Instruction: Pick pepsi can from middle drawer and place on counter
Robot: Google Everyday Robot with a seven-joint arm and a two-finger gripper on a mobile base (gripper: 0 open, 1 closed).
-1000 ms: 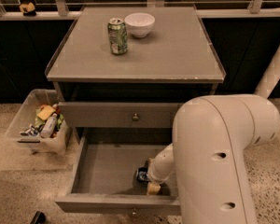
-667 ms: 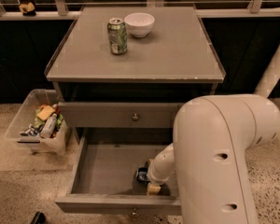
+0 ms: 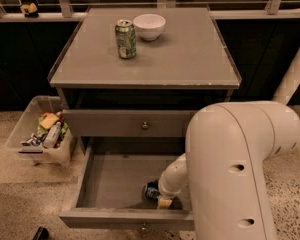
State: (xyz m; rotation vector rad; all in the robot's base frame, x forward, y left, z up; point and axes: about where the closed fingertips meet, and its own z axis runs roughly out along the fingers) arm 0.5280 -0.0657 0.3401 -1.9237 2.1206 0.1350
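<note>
The middle drawer (image 3: 110, 184) is pulled open at the bottom of the cabinet. The pepsi can (image 3: 151, 190), dark blue, lies near the drawer's front right, partly hidden behind my arm. My gripper (image 3: 162, 198) reaches down into the drawer right at the can. The counter (image 3: 180, 54) is the grey cabinet top above; a green can (image 3: 125, 38) and a white bowl (image 3: 149, 26) stand on its far part.
My large white arm (image 3: 240, 169) fills the lower right and hides the drawer's right side. A closed grey drawer front with a knob (image 3: 145, 125) sits above the open drawer. A clear bin (image 3: 37, 136) with snacks stands on the floor at left.
</note>
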